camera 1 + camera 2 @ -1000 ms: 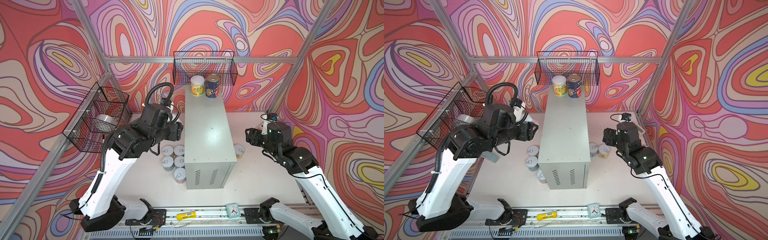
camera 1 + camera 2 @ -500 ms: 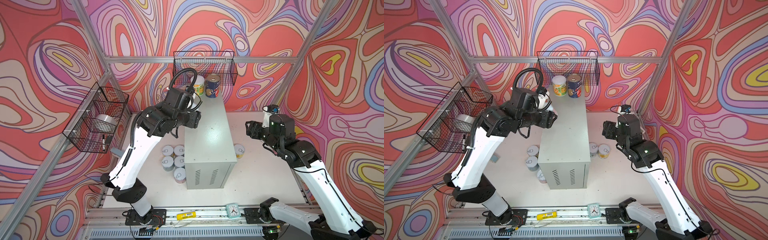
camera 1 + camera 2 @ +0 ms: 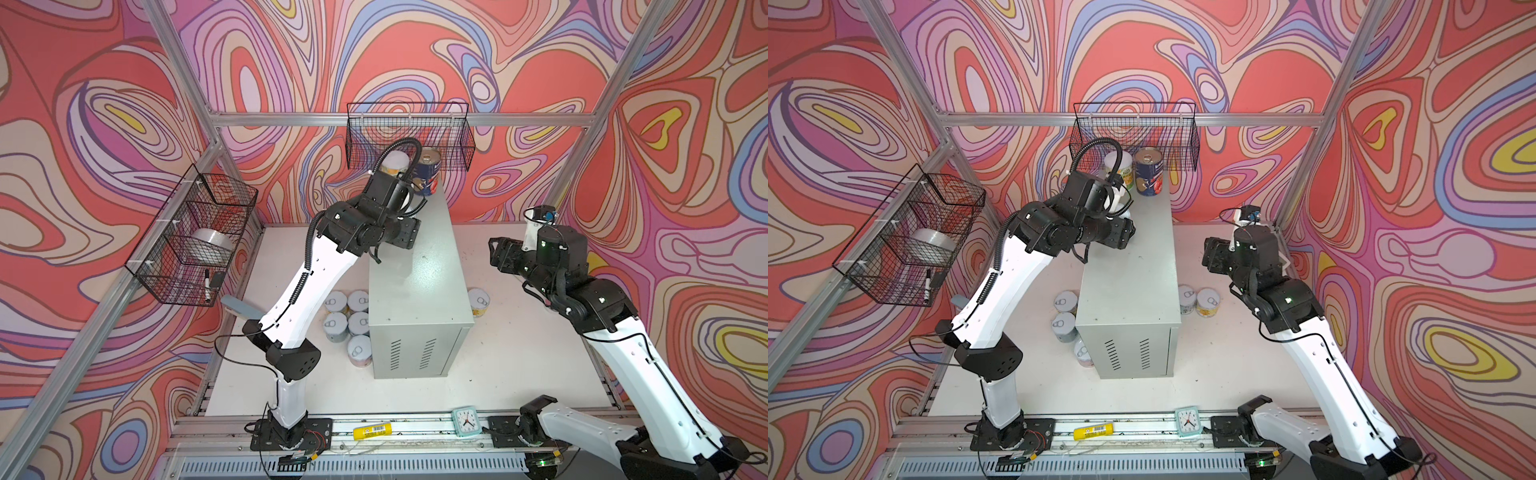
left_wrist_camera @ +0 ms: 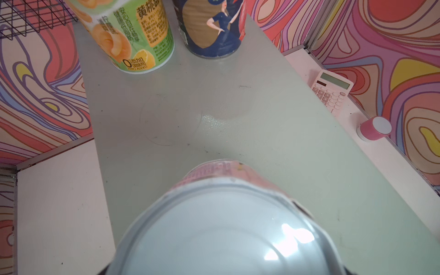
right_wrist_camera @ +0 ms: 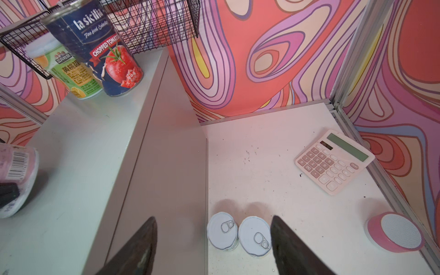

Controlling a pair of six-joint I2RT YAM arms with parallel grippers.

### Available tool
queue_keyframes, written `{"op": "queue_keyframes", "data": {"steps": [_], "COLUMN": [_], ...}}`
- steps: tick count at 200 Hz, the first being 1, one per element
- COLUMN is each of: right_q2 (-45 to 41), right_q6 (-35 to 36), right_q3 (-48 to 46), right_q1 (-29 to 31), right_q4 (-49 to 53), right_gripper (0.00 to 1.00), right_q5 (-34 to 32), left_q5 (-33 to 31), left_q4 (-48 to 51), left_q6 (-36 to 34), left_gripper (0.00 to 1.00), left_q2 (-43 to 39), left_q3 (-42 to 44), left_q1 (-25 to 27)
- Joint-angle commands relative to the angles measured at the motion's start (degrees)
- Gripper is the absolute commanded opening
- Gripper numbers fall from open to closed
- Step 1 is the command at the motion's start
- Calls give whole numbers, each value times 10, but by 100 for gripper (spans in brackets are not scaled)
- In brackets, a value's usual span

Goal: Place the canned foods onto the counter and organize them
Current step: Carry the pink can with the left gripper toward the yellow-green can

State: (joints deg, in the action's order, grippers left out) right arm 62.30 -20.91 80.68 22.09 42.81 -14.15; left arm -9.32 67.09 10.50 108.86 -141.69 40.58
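While five tins point(image 3: 358, 324) wait on the tabletop point(image 3: 498, 365) left of the counter point(image 3: 432, 266), the left gripper point(image 3: 407, 239) is clamped on a pink can point(image 4: 226, 226) low over its top — not yet down, I judge. White-lidded can point(image 3: 1119, 166) and navy can point(image 3: 1148, 174) already stand at its far end; two tins point(image 5: 222, 229) sit right of it under the right gripper point(image 5: 213, 221), jaws apart, empty.

The white bench point(image 3: 519, 374) carries a grey metal box point(image 3: 432, 282), five tins point(image 3: 358, 323) just beside its left face, two tins point(image 3: 1208, 301) at its right, a pink calculator point(image 5: 334, 160) and a pink speaker point(image 5: 395, 234); on the box's far end stand a white-lidded can point(image 3: 1119, 166) and a navy can point(image 3: 1149, 172)
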Motion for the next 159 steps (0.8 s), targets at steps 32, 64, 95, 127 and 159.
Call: {"op": "queue_keyframes", "data": {"steps": [32,64,95,127,159], "right_q2": [2,0,-3,-7,-9], "right_q6": [5,0,-1,-1,1], "right_q3": [-10,-14,-15,-15,-17], "right_q1": [-3,-4,-3,-3,-4], "right_q4": [-19,-22,-23,-25,-30], "right_gripper": [77,77,77,76,76], "right_q5": [2,7,10,11,12], "left_q5": [-14,-13,-18,-11,-17], "left_q4": [-34,-35,-30,-48,-49], "left_q6": [-4,1,5,15,22], "left_gripper": [86,99,98,92,84], "left_q2": [4,3,-10,-49,-73], "left_q3": [-24,-24,-10,50,93], "left_q1": [4,4,4,5,5]}}
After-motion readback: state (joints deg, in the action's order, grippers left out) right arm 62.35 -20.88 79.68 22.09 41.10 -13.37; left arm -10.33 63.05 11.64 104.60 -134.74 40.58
